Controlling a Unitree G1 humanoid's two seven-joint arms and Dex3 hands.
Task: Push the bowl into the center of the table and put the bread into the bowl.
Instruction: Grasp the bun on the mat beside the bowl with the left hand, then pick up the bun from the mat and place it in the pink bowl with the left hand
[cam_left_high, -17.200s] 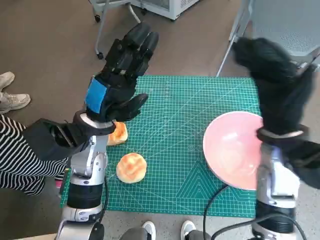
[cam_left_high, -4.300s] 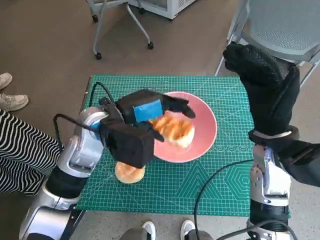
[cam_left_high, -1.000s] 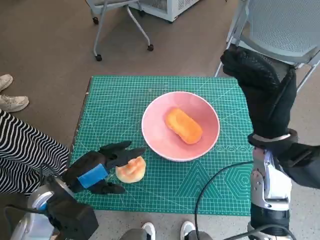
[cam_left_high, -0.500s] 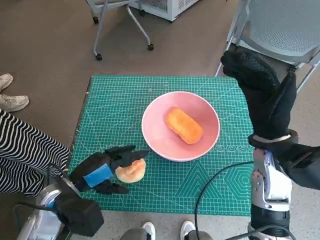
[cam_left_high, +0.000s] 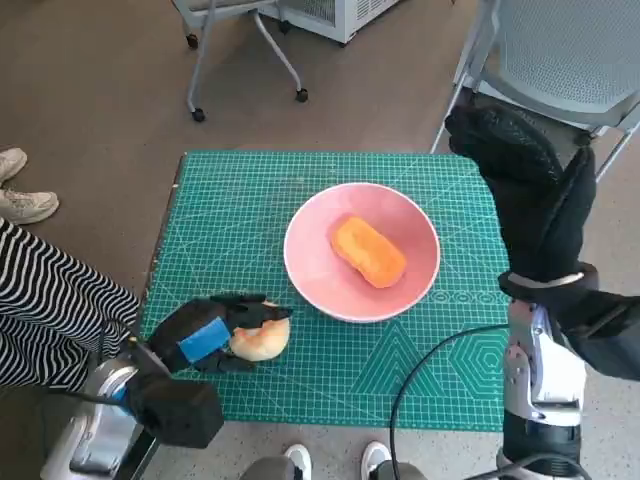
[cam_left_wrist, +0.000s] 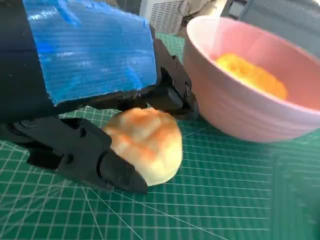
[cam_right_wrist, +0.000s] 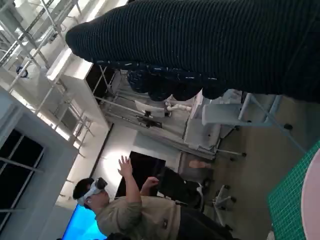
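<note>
The pink bowl (cam_left_high: 304, 262) sits in the middle of the green mat (cam_left_high: 230, 215), with an oblong orange bread (cam_left_high: 368, 250) lying inside it. A round bun (cam_left_high: 264, 340) lies on the mat near the front left corner. My left hand (cam_left_high: 212, 335) wraps around it: in the left wrist view the bun (cam_left_wrist: 146, 145) sits between the thumb (cam_left_wrist: 85, 159) and the other fingers (cam_left_wrist: 169, 95), both touching it, close beside the bowl (cam_left_wrist: 250, 117). My right hand (cam_left_high: 530, 190) is raised upright above the table's right edge and holds nothing.
A grey mesh chair (cam_left_high: 570, 50) stands behind the table's right corner, and wheeled chair legs (cam_left_high: 240, 50) at the back left. A person in striped cloth (cam_left_high: 50, 315) sits at the left. A black cable (cam_left_high: 440, 350) crosses the front right. A person wearing a headset (cam_right_wrist: 125, 210) shows in the right wrist view.
My left hand has come down to the mat and closed its fingers around the round bun. The bowl has moved from the right to the middle of the mat, and the oblong bread from the mat into the bowl; my right hand has stayed put.
</note>
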